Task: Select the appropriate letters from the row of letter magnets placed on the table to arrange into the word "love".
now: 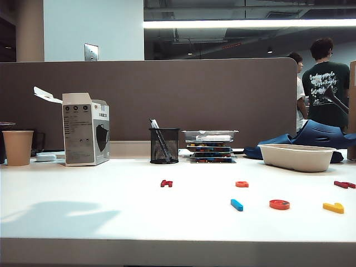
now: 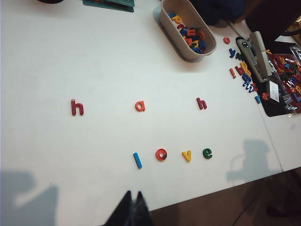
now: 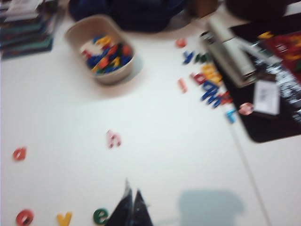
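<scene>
In the left wrist view a row on the white table (image 2: 70, 56) reads "love": blue l (image 2: 137, 160), orange-red o (image 2: 161, 154), yellow v (image 2: 187, 155), dark green e (image 2: 207, 153). Behind that row lie a dark red h (image 2: 77, 107), an orange a (image 2: 139, 106) and another dark red h (image 2: 201, 103). My left gripper (image 2: 133, 195) hangs shut and empty near the table's front edge, in front of the l. My right gripper (image 3: 131, 189) is shut and empty, high above the table. The exterior view shows the l (image 1: 237, 204), o (image 1: 279, 204) and v (image 1: 334, 207), but only the right gripper.
A beige tray (image 2: 165, 21) of spare letters stands at the back right. Beyond it lie loose letters (image 2: 242, 73) and a stapler (image 2: 257, 54) by a black mat. A paper cup (image 1: 18, 147), a mask box (image 1: 86, 136), a mesh pen holder (image 1: 164, 146) and stacked cases (image 1: 210, 146) line the back.
</scene>
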Controlling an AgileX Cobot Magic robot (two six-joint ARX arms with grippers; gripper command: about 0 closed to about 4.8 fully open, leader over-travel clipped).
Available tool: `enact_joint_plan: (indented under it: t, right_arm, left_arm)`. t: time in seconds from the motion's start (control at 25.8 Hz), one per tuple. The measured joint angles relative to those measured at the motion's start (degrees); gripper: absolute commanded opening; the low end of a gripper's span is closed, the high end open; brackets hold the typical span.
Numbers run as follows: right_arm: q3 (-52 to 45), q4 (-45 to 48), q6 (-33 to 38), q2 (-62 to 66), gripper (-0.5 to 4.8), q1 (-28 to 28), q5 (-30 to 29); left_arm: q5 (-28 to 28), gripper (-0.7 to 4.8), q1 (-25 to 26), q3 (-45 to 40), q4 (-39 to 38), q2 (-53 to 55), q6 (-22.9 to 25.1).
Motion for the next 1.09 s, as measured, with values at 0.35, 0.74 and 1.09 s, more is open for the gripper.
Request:
enact_joint_plan:
  t: [0.35,0.74,1.09]
  right_arm:
    - [-12.96,8.83,1.05,-12.61,-0.08,11.06,0.15]
    - [-21.68,13.42,1.99,-21.86,-0.08,12.2,-1.4]
    - [-29.59,20.13,5.7,-29.49,-0.08,12.85,-1.86]
  left_arm:
    - [-10.97,-0.06,8.39,-0.02,7.39,1.33,19.8]
    - [-1.18,-0.05,39.5,-0.11,10.8,-6.86,36.39]
    - [3.96,-0.05,53.75,-7.32,8.22,-23.5,41.09]
